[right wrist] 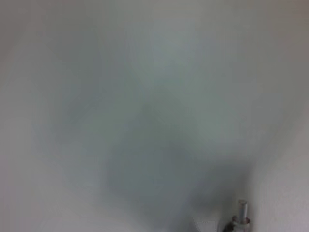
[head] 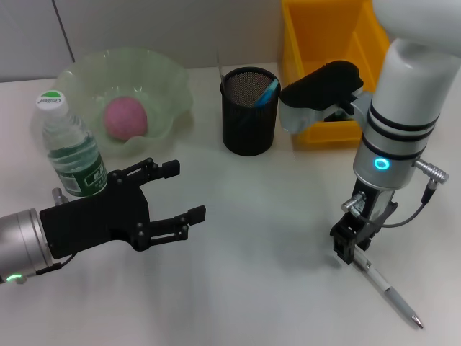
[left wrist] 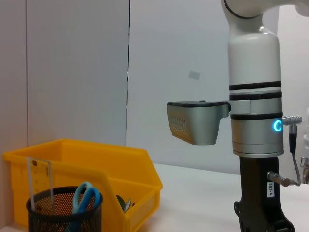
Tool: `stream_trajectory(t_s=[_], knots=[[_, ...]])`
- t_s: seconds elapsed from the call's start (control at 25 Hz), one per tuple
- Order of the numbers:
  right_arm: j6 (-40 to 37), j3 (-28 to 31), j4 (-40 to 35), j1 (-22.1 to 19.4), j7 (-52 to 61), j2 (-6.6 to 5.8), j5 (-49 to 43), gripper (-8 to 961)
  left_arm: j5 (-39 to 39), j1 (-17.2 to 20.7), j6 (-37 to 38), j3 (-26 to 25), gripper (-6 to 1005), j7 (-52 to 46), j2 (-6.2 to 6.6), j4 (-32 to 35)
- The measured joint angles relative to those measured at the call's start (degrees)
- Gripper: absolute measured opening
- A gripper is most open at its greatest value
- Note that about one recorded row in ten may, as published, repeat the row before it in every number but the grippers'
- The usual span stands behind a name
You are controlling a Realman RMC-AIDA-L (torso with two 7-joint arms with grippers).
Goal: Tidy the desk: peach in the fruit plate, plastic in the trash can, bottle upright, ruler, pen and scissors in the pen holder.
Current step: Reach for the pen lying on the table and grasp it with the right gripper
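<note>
Right gripper, low at the frame's right, is clenched on the top end of the pen, which slants toward the lower right corner with its tip on the table. Upper left, the peach sits in the fruit plate and the bottle stands upright just below it. Left gripper, lower left, hangs spread and empty, while the pen holder at top centre carries the scissors (blue handles) and ruler.

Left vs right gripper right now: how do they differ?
Left gripper lies level, fingers open and empty, beside the upright bottle. Right gripper points straight down at the table, right at one end of the pen lying there. Both are black, but only the right is low over the table.
</note>
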Motion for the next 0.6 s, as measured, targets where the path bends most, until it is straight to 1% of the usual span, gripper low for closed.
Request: stream_trajectory(t_s=[0.08,0.28,0.6], knots=[[0.2,-0.2,0.2,0.0,0.0,0.00,0.0,398,0.0,0.0,0.0,0.0,861,0.0,0.00,0.0],[0.3,-0.3,0.2,0.0,0.0,-0.01,0.1,328,0.0,0.0,0.0,0.0,861,0.0,0.00,0.0],[0.6,-0.8,0.2,-0.1,0.3,0.00,0.1,325,0.0,0.0,0.1,0.0,861,0.0,0.00,0.0]])
